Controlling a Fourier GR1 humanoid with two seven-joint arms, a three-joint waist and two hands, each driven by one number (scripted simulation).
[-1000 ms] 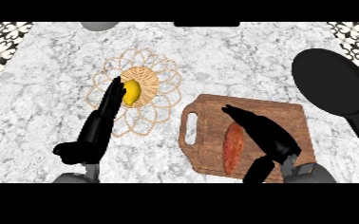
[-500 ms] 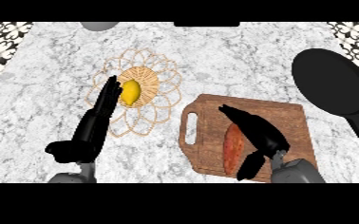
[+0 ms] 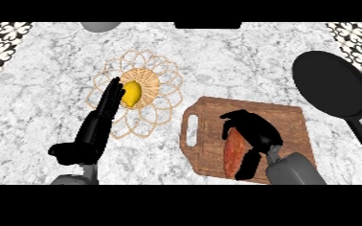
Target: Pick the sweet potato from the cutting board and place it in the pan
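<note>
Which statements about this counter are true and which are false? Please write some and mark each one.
1. The right hand curls over the sweet potato on the cutting board. True.
2. The pan stands left of the cutting board. False: it is at the board's right.
3. The left hand is open, fingers straight. True.
4. The yellow fruit lies in the pan. False: it lies on the woven mat.

Black left hand (image 3: 96,124), black right hand (image 3: 256,130), slender fingers (image 3: 112,93), smooth rounded grey forearms (image 3: 293,170)
</note>
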